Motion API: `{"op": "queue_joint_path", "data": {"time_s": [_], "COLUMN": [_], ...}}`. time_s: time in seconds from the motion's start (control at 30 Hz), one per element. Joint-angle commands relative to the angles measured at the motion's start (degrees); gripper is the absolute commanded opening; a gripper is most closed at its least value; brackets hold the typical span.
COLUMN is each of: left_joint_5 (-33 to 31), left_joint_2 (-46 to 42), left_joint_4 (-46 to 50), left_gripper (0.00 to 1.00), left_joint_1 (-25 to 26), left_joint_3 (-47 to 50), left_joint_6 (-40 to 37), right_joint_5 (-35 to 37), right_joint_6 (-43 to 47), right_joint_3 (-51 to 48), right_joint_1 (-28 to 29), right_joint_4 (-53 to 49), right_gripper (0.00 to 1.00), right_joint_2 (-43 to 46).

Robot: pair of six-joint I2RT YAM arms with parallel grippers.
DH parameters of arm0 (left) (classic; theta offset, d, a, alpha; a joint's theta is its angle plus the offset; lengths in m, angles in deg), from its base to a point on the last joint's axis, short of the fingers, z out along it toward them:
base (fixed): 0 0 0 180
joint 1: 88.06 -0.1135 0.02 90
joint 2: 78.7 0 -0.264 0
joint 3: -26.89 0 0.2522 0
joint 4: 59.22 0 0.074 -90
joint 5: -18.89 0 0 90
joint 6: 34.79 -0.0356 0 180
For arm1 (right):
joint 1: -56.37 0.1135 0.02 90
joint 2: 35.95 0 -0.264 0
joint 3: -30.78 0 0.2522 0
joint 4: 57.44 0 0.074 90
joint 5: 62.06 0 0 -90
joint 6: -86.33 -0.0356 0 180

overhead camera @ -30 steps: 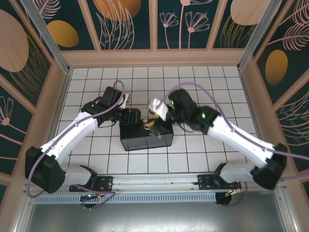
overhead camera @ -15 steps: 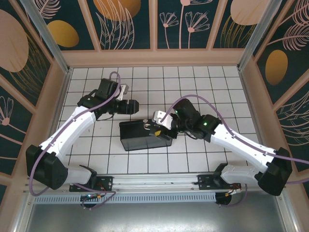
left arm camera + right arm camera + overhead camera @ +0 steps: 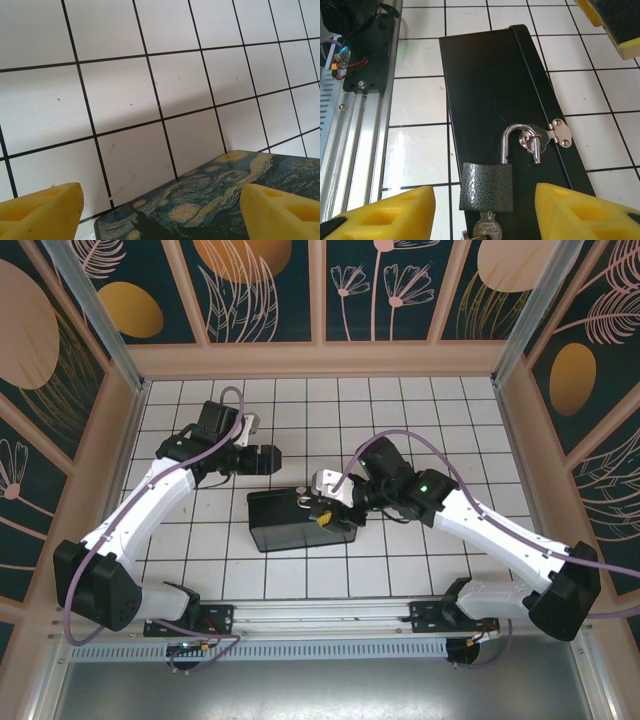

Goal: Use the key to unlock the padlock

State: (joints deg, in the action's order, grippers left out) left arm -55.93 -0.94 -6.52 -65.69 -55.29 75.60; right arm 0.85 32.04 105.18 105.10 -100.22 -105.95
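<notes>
The padlock (image 3: 486, 186) hangs from the hasp (image 3: 559, 134) of the dark box (image 3: 490, 85). One shackle end is clear of the body. The key (image 3: 484, 229) sits in its keyhole. Right fingers (image 3: 385, 215) are partly open, flanking the padlock (nothing gripped). Left fingers (image 3: 45, 207) are spread wide and empty, above the painted lid (image 3: 210, 200) and the desk (image 3: 115, 100).

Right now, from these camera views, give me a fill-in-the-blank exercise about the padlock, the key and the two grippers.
1. The padlock hangs by its shackle from the hasp of the dark ___.
2. The key sits in the padlock's body at the end opposite its ___.
3. The left gripper and the right gripper both have their jaws ___.

Missing words: box; shackle; open.
</notes>
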Motion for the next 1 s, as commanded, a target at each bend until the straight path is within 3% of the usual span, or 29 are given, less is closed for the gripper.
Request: {"op": "queue_joint_path", "data": {"time_s": [0.0, 0.73, 0.97], "left_joint_5": [0.37, -0.74, -0.68], "left_joint_2": [0.48, -0.3, -0.34], "left_joint_4": [1.38, 1.66, 1.36], "left_gripper": [0.82, 0.82, 0.81], "left_joint_1": [-0.45, -0.57, -0.57], "left_joint_3": [-0.71, 0.22, 0.55], "left_joint_6": [-1.47, -1.84, -1.91], "right_joint_5": [0.26, 0.64, 0.82], "right_joint_6": [1.34, 4.49, 5.24], "right_joint_3": [2.02, 7.08, 7.89], "right_joint_1": [0.23, 1.09, 1.63], "right_joint_4": [-2.62, -9.48, -10.48], "right_gripper": [0.56, 0.54, 0.46], "right_joint_2": [-1.9, -8.26, -9.91]}}
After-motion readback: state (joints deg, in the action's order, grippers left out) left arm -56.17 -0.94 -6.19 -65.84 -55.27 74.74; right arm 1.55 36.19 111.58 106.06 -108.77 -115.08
